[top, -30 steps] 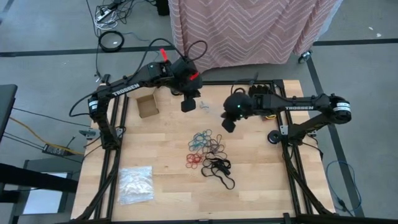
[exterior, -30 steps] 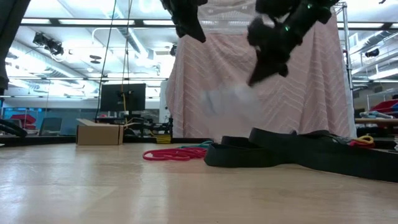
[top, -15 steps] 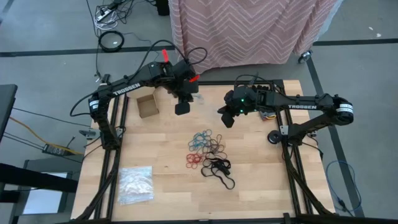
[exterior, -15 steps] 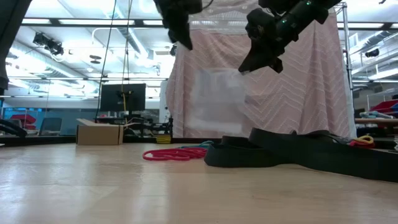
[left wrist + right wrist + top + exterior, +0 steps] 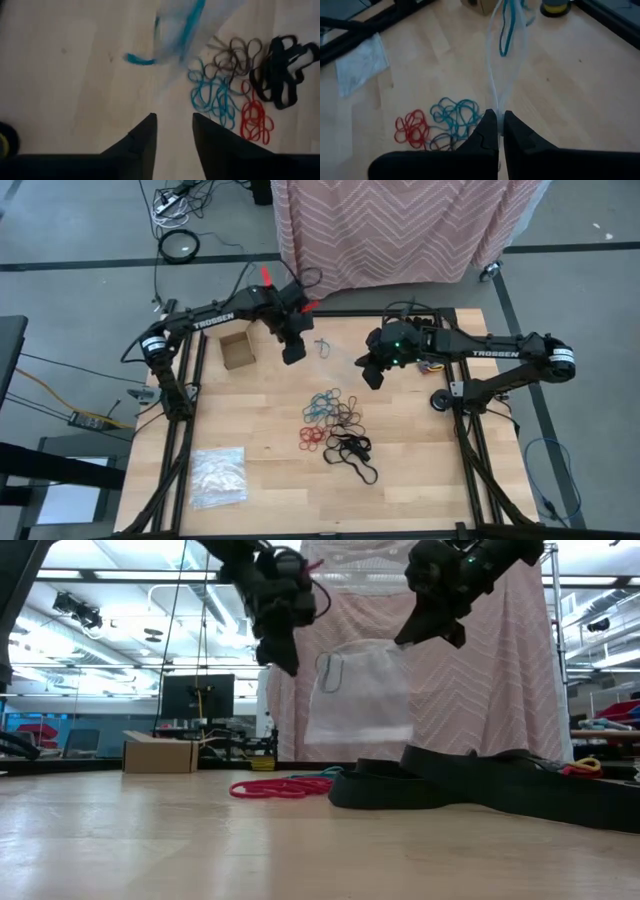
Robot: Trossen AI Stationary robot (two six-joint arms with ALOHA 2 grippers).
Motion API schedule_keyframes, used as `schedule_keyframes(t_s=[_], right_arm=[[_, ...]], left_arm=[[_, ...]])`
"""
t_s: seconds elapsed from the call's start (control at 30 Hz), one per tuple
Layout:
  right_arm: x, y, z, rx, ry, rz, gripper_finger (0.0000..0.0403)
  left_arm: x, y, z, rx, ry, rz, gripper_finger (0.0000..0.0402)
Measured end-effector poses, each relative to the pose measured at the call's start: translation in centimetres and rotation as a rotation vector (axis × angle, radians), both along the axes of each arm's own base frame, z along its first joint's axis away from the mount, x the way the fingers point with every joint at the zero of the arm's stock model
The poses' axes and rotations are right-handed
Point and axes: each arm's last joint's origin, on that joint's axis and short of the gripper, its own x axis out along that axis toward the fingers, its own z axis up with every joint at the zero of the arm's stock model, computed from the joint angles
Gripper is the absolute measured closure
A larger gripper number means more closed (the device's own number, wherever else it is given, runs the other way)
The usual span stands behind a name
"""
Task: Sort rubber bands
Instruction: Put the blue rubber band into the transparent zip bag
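Note:
A clear plastic bag point(image 5: 360, 690) with one blue-teal rubber band point(image 5: 327, 670) inside hangs over the table's far middle. My right gripper point(image 5: 498, 122) is shut on the bag and shows in the high view point(image 5: 370, 373) too. My left gripper point(image 5: 174, 127) stands open just left of the bag point(image 5: 292, 352), with nothing between its fingers. On the table's middle, the loose rubber bands lie in heaps: blue-teal point(image 5: 322, 405), red point(image 5: 312, 437), tan-brown point(image 5: 348, 416) and black point(image 5: 352, 453). My right gripper pinches the bag's upper edge point(image 5: 498, 106) between its two fingers, at the corner nearest the table's right side point(image 5: 398, 648). The fingers slant down from the right. The bag hangs below them, spread toward my left gripper, clear of the table.
A small open cardboard box point(image 5: 237, 350) stands at the far left. A flat pack of clear bags point(image 5: 218, 476) lies at the near left corner. A black roll point(image 5: 555, 6) sits by the right arm's base. Bare wood lies left and in front of the heaps.
My left gripper has come down to the level of the bag and a little toward the table's left edge, rolling as it went. The bag, still in my right gripper, has risen a little and hangs spread out.

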Motion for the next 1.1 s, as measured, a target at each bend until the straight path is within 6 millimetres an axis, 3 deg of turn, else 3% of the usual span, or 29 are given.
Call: schedule_keyframes(t_s=[0.2,0.53,0.83,1.1], right_arm=[[-0.5,0.2,0.7,0.001,-0.037,0.014,0.0403],[-1.7,1.4,2.2,0.015,-0.095,0.083,0.0403],[-2.4,1.6,2.5,0.017,-0.092,0.088,0.0403],[-2.4,1.6,2.4,0.02,-0.084,0.09,0.0403]], left_arm=[[0.7,0.3,-0.2,0.006,-0.096,0.016,0.022],[-0.1,1.4,2.1,0.132,-0.202,0.068,0.022],[-0.1,1.1,3.3,-0.026,-0.37,-0.066,0.022],[-0.8,0.7,3.4,-0.056,-0.341,-0.097,0.0264]])
